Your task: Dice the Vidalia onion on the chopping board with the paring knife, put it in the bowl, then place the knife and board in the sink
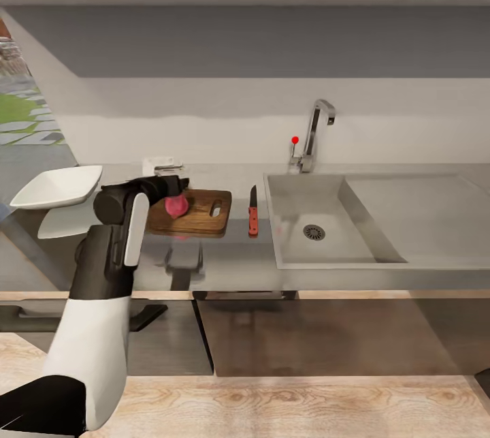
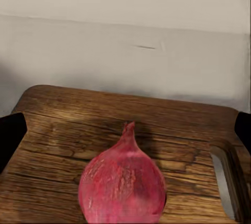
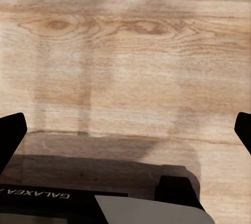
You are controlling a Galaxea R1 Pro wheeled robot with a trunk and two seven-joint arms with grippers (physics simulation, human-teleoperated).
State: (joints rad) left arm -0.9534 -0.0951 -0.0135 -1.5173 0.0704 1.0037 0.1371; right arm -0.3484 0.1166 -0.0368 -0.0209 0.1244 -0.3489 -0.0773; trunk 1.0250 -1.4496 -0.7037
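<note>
The Vidalia onion (image 1: 175, 205) (image 2: 123, 187) rests on the left part of the chopping board (image 1: 204, 216) (image 2: 68, 130), stem tip up. My left gripper (image 1: 173, 193) (image 2: 128, 132) hovers right over it, open, its dark fingers (image 2: 11, 135) wide apart and clear of the onion. To the right of the board, the paring knife (image 1: 253, 216) lies on the countertop (image 1: 231, 254) with its blade pointing to the wall. The white bowl (image 1: 58, 186) stands at the counter's left end. The sink (image 1: 313, 233) is at the right. My right gripper (image 3: 125, 135) is open above wooden floor.
The chrome tap (image 1: 316, 131) with its red knob (image 1: 295, 140) rises behind the sink basin, and the flat drainer (image 1: 422, 210) extends right. A small white object (image 1: 162, 167) sits by the wall behind the board. Dark cabinets (image 1: 306, 336) run below the counter.
</note>
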